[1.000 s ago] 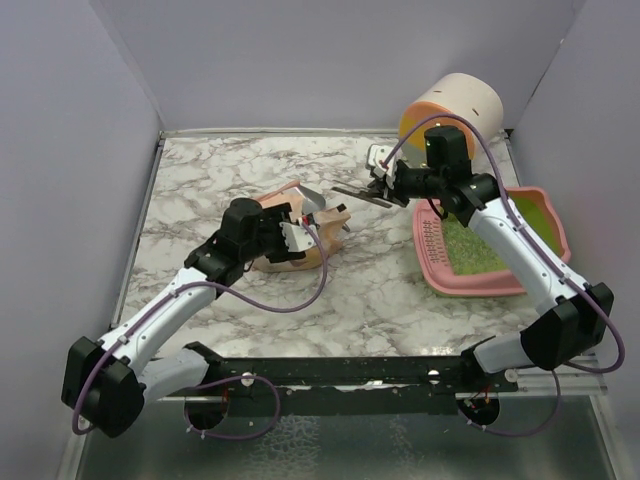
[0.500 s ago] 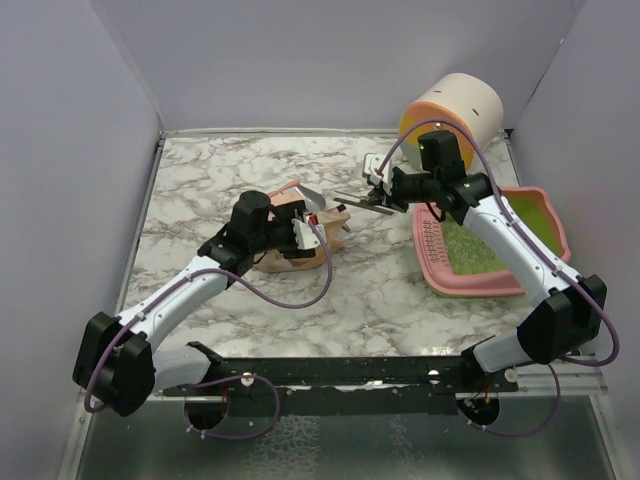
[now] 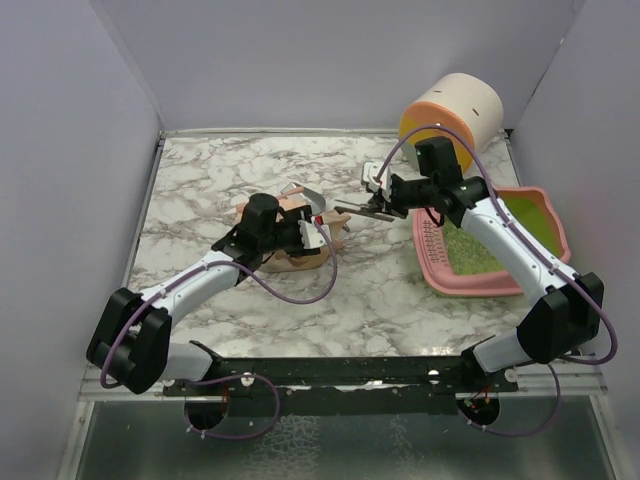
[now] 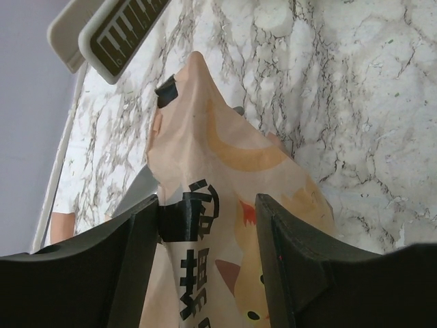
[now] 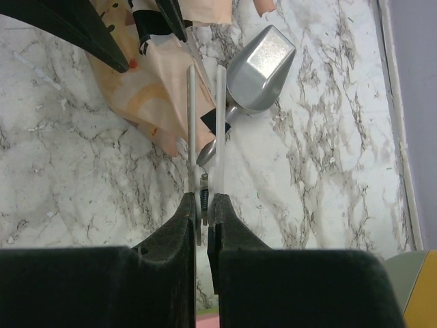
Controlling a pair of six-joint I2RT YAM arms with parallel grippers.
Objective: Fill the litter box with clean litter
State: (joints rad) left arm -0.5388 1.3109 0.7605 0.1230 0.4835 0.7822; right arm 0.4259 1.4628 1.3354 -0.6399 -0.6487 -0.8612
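Reaching farther, left gripper [image 4: 208, 201] straddled the paper bag [image 4: 225, 150], jaws spread. Pink litter box [image 3: 480, 284] held thin clean litter [image 3: 470, 250]. Right gripper [image 5: 205, 201] pinched a clip [image 5: 203, 123] between bag and box, near the scoop [image 5: 259, 68].

Soft, even light from overhead, nice and bright in the top view, with just faint shadows on the marble worktop [image 3: 200, 180]. The litter box [image 3: 475, 288] colours pop without clipping. The metal scoop [image 5: 261, 68] has a mild sheen, no harsh glare. The bottom of both wrist views is dark and blurry.
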